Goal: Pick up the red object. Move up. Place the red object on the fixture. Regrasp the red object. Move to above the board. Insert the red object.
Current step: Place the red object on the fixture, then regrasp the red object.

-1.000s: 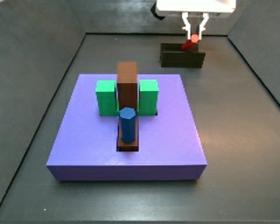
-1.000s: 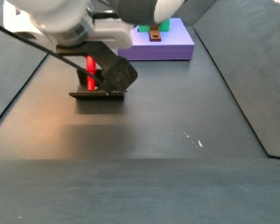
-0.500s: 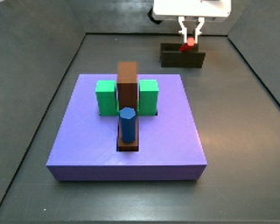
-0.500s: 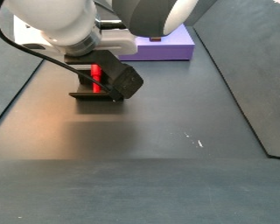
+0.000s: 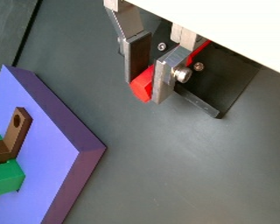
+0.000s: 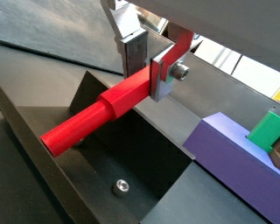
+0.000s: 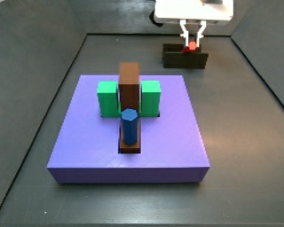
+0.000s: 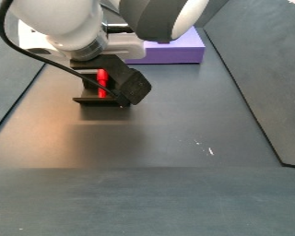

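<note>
above the fixture [image 7: 185, 58], at the far end of the floor, the gripper [image 7: 193, 39] hangs from the arm. its two silver fingers [image 6: 168, 72] are closed on the red peg [image 6: 98, 114], clamping it near one end. in a wrist view the rest of the peg juts out sideways from the plates, over the fixture's [image 6: 119, 157] dark recessed top. whether the peg's free end touches the fixture cannot be told.

in a wrist view the peg [image 5: 143, 86] appears end-on as a small red block between the fingers [image 5: 166, 79], with the fixture [image 5: 230, 83] just behind it.

in a side view the peg [image 8: 102, 81] shows as a red stick under the arm's dark wrist housing, over the fixture [image 8: 100, 99]. the gripper [image 8: 104, 79] itself is mostly hidden there.

the purple board [image 7: 79, 149] lies well apart from the fixture, nearer the camera in the other side view. on it stand two green blocks [image 7: 107, 98], a brown upright block [image 7: 130, 89] between them, and a blue peg [image 7: 130, 127] in a brown base.
</note>
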